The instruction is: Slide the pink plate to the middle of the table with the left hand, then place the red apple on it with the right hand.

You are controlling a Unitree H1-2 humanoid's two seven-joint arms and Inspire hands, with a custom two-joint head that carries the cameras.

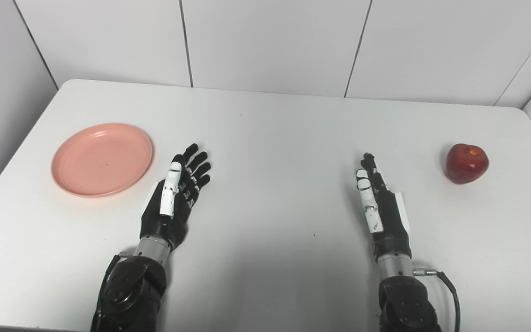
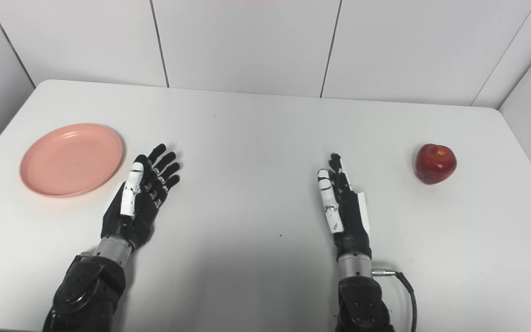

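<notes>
White wall panels divided by thin dark seams are seen behind a white, round-cornered table [image 1: 265,120], which fills most of both views. On the left part of the table, toward the middle of its depth, a round, shallow pink plastic plate [image 1: 102,159] is laid flat, with nothing on it. Two black robot arms are brought in from the near edge. The left hand [image 1: 175,193], black with a white thumb cover, is held just right of the plate's near right rim, close to it but apart from it; its fingers are stretched out and slightly spread, pointing toward the far side, and nothing is held in it. The right hand [image 1: 378,203], of the same black and white build, is positioned right of the table's middle, seen edge-on with its fingers extended together toward the far side; it too is released and nothing is grasped. A thin black cable [image 1: 450,290] is looped out from the right wrist. On the far right of the table a glossy red apple [image 1: 466,163] is set upright, its yellowish stem hollow turned upward, well apart from the right hand.
</notes>
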